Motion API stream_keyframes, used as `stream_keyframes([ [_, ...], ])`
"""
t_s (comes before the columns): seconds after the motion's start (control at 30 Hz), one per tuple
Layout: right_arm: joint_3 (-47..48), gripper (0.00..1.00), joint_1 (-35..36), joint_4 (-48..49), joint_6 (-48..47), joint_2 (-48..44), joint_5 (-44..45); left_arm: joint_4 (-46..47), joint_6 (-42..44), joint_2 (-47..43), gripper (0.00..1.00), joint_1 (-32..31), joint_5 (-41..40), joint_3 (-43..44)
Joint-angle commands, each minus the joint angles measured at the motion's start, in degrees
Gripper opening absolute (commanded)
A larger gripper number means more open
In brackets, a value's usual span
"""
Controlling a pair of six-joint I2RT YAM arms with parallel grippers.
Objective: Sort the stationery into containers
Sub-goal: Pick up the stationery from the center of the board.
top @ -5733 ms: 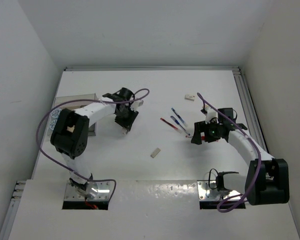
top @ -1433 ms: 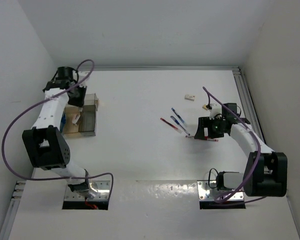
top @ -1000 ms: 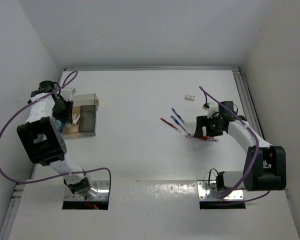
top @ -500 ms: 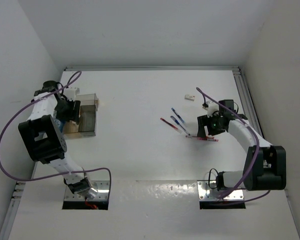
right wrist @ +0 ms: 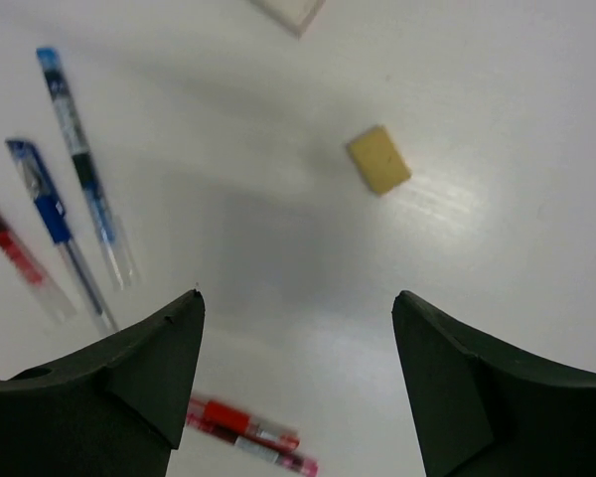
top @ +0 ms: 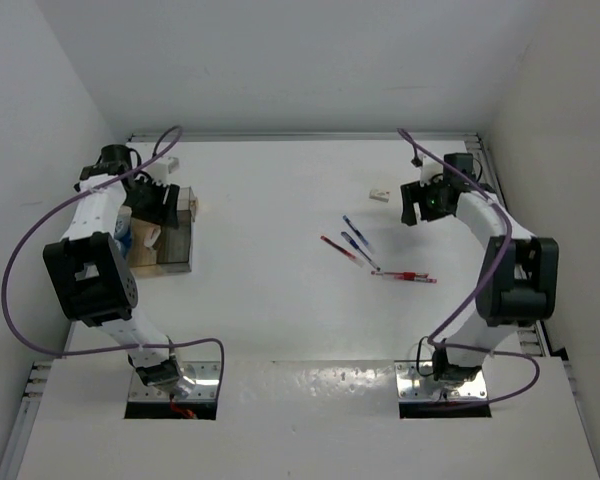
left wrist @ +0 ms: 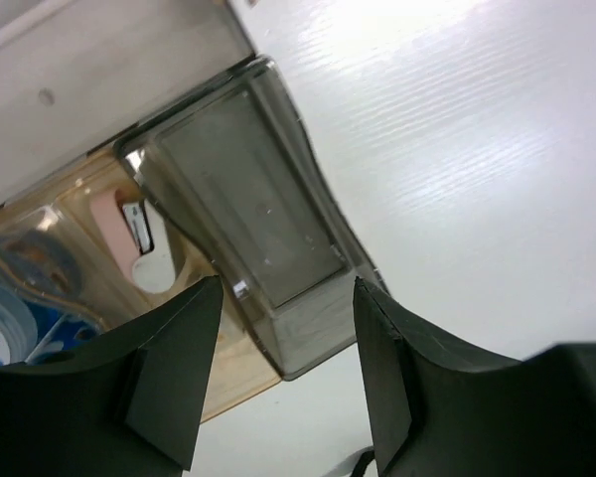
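I am holding my left gripper (left wrist: 288, 288) over the clear box (left wrist: 290, 343), which is sitting toward the table's 9 o'clock side in the overhead view. My fingers are standing apart with nothing between them. The grey-tinted compartment directly under me is holding nothing. In the wrist view, the pink-white piece (left wrist: 129, 224) is lying in the neighbouring compartment toward 9 o'clock. A blue-white roll (left wrist: 8, 320) is showing at 8 o'clock, but I cannot tell whether it is inside the box.

I am hovering my right gripper (right wrist: 298, 298) above the table around 2 o'clock in the overhead view, its fingers also spread wide and gripping nothing. In its wrist view the beige eraser (right wrist: 379, 159) is lying at 1 o'clock, and a white eraser (right wrist: 290, 10) is peeking in at 12 o'clock. Two blue pens (right wrist: 79, 149) are lying side by side at 10 o'clock, with one red pen (right wrist: 10, 253) at 9 o'clock and two more red pens (right wrist: 248, 437) at 6 o'clock.
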Motion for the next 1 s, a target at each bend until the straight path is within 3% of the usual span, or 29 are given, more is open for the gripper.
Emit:
stream_keyframes([
  [0.0,6.5,0.75,-0.6,3.9,0.1,6.2,0.0,-1.4,0.2,-0.5,0.62,-0.7,6.7,3.5],
  [0.23,18.0,0.68,-2.2,2.8,-2.5,21.1,0.0,-4.5,1.5,0.3,0.61,-0.8,13.4,6.5],
  [0.4,20.2,0.65,-2.7,2.4,-5.9,25.4,-0.3,-6.4,2.3,0.7,0.6,-1.3,15.0,5.8],
  [0.57,20.3,0.57,-2.7,1.1,-7.8,26.8,-0.7,-6.0,2.4,0.0,0.6,-1.1,14.4,6.0],
  [0.97,15.1,0.22,0.6,0.2,-11.5,22.1,-3.2,-3.5,2.2,-2.6,0.59,1.2,16.4,3.2],
])
